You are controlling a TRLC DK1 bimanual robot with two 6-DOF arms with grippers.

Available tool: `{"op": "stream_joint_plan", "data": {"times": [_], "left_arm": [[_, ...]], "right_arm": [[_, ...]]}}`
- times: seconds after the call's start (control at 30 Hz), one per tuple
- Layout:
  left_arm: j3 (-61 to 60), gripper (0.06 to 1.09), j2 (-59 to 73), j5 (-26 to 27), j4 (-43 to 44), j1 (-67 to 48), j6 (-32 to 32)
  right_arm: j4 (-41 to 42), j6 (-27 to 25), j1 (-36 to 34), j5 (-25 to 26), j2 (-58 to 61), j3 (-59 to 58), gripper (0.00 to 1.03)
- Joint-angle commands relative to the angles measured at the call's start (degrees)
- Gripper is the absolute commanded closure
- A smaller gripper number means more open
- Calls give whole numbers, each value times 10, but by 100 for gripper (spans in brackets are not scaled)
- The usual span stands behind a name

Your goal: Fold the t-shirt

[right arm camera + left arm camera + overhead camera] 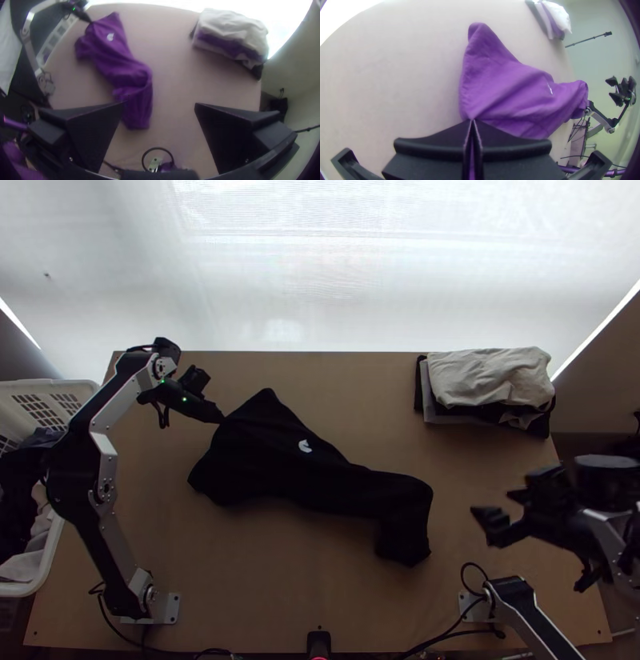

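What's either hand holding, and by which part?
The left hand pinches the t-shirt by its edge at the logo end; the right hand holds nothing.

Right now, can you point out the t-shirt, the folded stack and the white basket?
T-shirt [256, 456]: top view, middle of its wider end.
Folded stack [484, 380]: top view, its pale top layer.
White basket [48, 387]: top view, its far rim.

Lies bunched lengthwise across the table [320, 612] as 1 black t-shirt [280, 476] with 1 white logo [305, 446]. Meets the left gripper [219, 417] at its far-left edge. Leaves the right gripper [494, 504] well apart, with 2 fingers spread. Includes 1 folded stack [438, 414] far right, 1 white basket [48, 386] with clothes [20, 492] left.
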Motion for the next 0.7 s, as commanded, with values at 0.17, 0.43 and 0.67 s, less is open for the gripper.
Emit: {"op": "stream_joint_plan", "data": {"times": [0.17, 0.43, 0.67], "left_arm": [[-21, 105, -20, 0, -2, 13, 3], [-38, 105, -17, -4, 27, 10, -23], [-31, 105, -21, -20, 31, 5, -43]], "right_arm": [[-11, -73, 181, -25, -27, -98, 5], [76, -105, 297, 24, -30, -178, 5], [185, -105, 329, 80, -3, -188, 5]]}}
